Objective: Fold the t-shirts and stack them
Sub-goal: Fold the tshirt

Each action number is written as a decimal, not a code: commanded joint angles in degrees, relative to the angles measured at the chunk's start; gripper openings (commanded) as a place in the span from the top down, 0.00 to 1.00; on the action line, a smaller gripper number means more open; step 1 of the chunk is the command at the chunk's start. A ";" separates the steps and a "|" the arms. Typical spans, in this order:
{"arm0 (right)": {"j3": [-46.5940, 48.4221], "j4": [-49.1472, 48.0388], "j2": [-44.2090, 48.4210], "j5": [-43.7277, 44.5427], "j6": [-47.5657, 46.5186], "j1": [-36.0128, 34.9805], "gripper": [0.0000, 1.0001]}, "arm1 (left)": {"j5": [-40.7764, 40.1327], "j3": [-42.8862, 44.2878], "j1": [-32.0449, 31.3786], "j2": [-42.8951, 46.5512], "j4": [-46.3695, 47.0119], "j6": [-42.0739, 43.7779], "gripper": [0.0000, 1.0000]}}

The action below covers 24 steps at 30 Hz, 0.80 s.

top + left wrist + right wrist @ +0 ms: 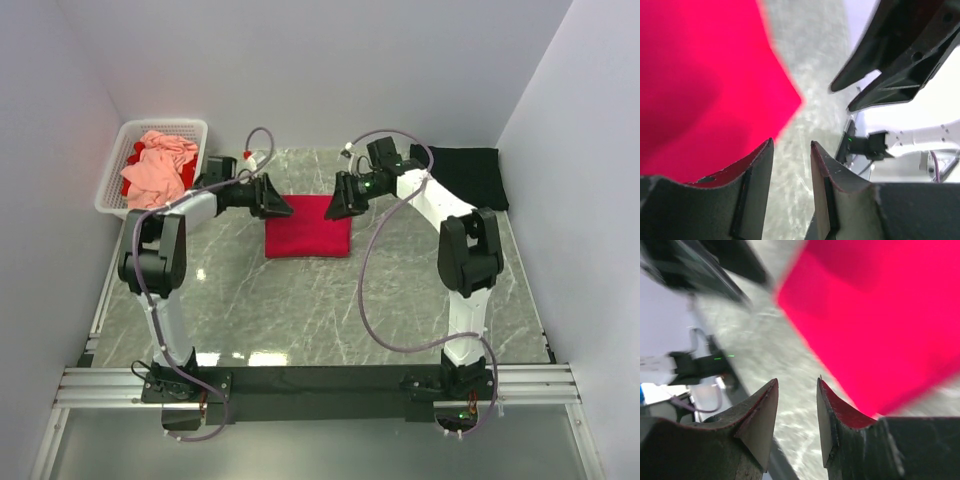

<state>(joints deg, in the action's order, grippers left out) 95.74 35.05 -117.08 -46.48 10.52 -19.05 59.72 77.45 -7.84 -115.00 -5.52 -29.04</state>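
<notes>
Overhead alone: pink shirt (158, 165) in basket (165, 124), black shirt (470, 175) right

The left hand (791, 145) had its two dark fingers apart, with only grey marble tabletop (810, 55) showing between them. The crimson-red t-shirt (700, 75), blurred, lay beside the gap, its corner pointing toward the right hand (842, 97).
</notes>
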 commanded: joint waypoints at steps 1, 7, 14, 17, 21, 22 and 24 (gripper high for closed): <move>-2.14 -7.09 -0.42 -5.72 6.60 -2.39 0.56 | 3.29 -5.19 -3.06 2.15 8.23 -5.31 0.59; -4.60 -12.81 -8.16 -5.38 12.93 -3.54 0.57 | -0.03 -5.04 -3.68 -6.10 7.21 -6.48 0.60; -6.36 -10.53 -14.67 1.03 10.75 -1.61 0.59 | -4.62 -5.65 0.80 -13.32 1.57 -4.46 0.61; -4.43 -5.88 -11.70 0.87 5.57 -1.25 0.61 | -1.56 -5.12 1.60 -10.09 1.21 -1.56 0.61; -5.64 -3.84 -2.50 -3.77 3.36 -1.52 0.62 | 4.15 -5.38 0.20 -2.09 -3.35 5.73 0.63; -6.61 -4.80 -0.71 -4.58 4.06 -1.87 0.62 | 4.78 -5.81 -0.25 -0.59 -5.71 8.27 0.63; -9.50 -6.65 3.07 -6.94 5.46 -2.66 0.65 | 6.27 -7.13 -1.47 3.28 -5.39 8.04 0.64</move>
<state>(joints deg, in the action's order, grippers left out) 88.14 28.49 -123.26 -51.72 17.32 -21.50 62.87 71.20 -7.20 -120.11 -8.45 -26.89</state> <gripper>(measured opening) 0.364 0.365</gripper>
